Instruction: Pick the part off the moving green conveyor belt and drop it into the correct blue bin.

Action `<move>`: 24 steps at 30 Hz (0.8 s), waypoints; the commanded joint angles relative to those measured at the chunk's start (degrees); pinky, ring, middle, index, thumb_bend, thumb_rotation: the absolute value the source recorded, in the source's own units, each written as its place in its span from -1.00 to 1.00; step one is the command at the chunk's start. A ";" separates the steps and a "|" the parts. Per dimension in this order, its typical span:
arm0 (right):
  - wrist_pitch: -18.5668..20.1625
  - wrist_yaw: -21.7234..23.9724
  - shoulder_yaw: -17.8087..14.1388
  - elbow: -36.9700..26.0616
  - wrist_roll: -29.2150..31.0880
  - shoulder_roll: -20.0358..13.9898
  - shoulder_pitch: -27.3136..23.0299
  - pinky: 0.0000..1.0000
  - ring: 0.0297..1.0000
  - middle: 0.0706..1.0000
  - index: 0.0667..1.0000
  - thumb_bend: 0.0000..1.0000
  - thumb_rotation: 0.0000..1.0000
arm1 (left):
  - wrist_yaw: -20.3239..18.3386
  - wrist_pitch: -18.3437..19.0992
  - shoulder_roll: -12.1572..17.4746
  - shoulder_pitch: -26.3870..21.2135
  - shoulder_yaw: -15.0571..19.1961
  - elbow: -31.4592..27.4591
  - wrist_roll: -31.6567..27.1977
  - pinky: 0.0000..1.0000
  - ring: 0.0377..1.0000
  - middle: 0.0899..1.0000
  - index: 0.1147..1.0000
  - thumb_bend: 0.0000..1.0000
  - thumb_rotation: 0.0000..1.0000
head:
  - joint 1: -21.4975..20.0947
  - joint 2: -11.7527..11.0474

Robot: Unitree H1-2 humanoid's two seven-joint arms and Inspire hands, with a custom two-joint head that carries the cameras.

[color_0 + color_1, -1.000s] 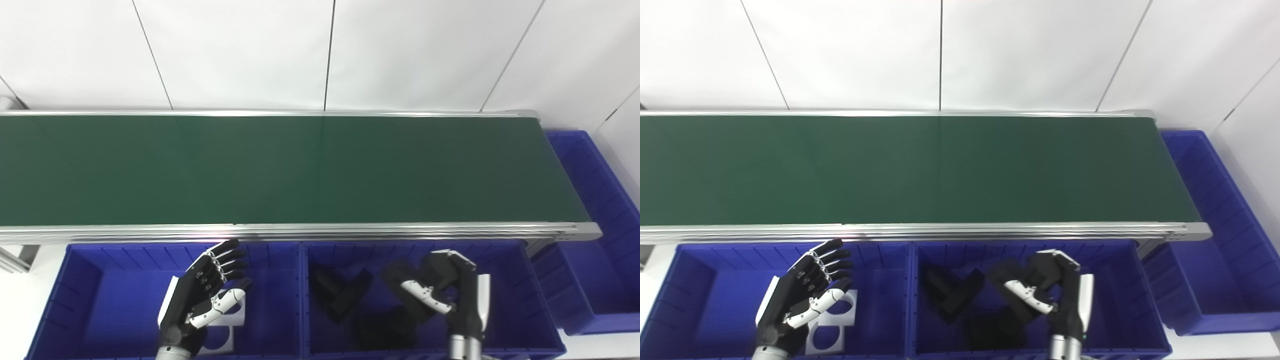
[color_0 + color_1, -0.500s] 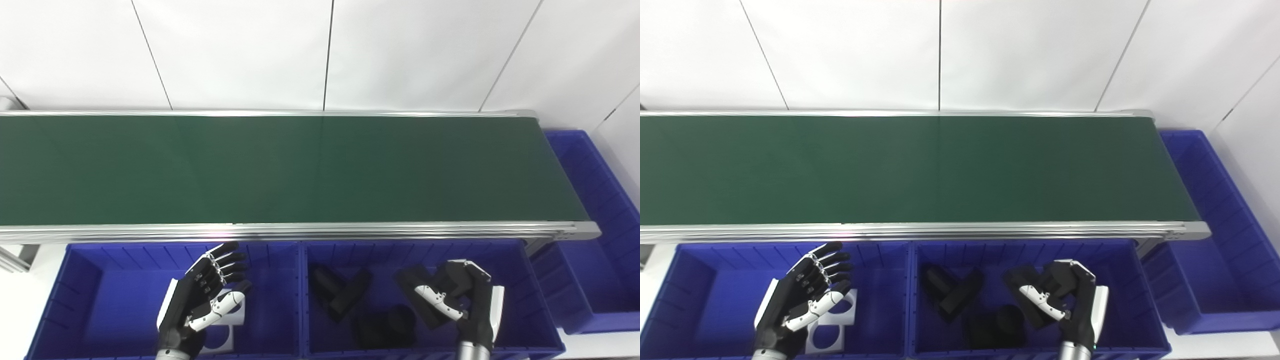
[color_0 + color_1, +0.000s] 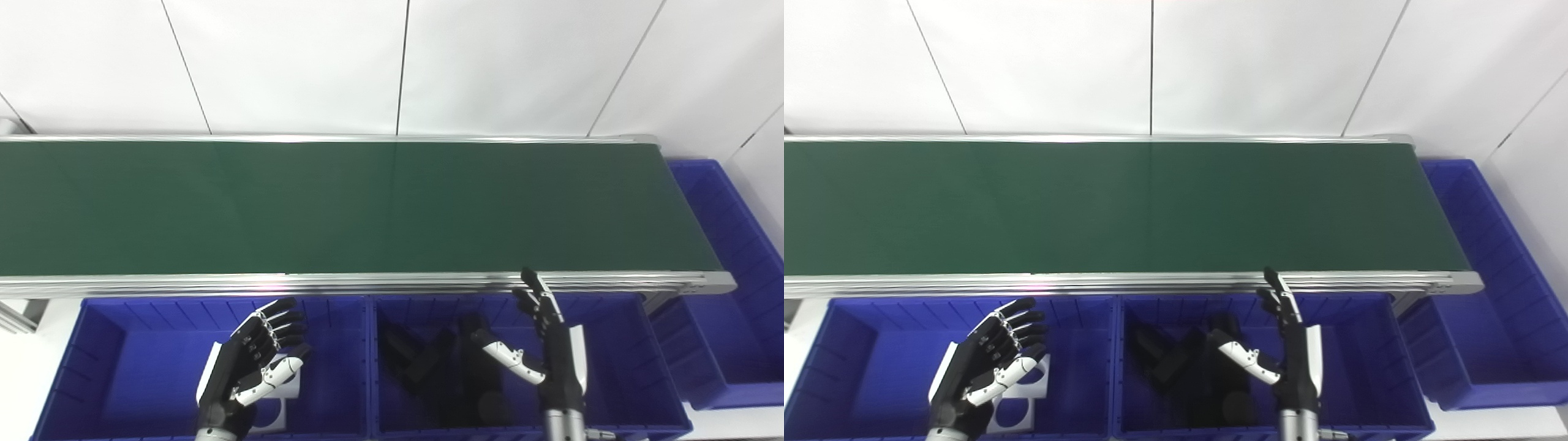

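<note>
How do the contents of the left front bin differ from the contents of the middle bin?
The left front bin holds a flat white part with round holes; the middle bin holds several black parts. The white part lies alone, partly behind the left hand; the black parts lie piled together beside the right hand. Both bins are blue and sit below the conveyor belt.

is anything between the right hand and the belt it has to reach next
Nothing visible blocks it. The right hand is open over the middle blue bin, fingertips near the belt's aluminium rail. The green conveyor belt itself shows no part yet.
</note>
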 commanded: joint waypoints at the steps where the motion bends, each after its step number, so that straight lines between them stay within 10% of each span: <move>1: -0.01 2.01 0.46 -1.71 0.25 -0.75 -0.50 0.98 1.00 1.00 1.00 0.94 0.05 | -0.04 -1.16 -0.17 -0.42 -0.18 -0.48 0.26 0.32 0.29 0.34 0.42 0.22 -1.00 | 0.47 -0.02; 12: -1.02 6.62 1.20 -2.76 2.62 -1.57 0.22 0.92 0.99 1.00 1.00 0.70 -0.46 | 0.65 -2.63 -1.19 -0.15 -0.85 0.71 2.57 0.28 0.29 0.34 0.42 0.24 -1.00 | 7.62 -2.42; 24: -3.82 10.31 8.72 -1.15 2.04 -2.58 -2.28 0.38 0.58 0.66 0.68 0.42 -0.41 | 3.88 -8.61 -3.28 -2.06 0.92 4.34 4.39 0.35 0.33 0.33 0.38 0.18 -1.00 | 13.51 -7.37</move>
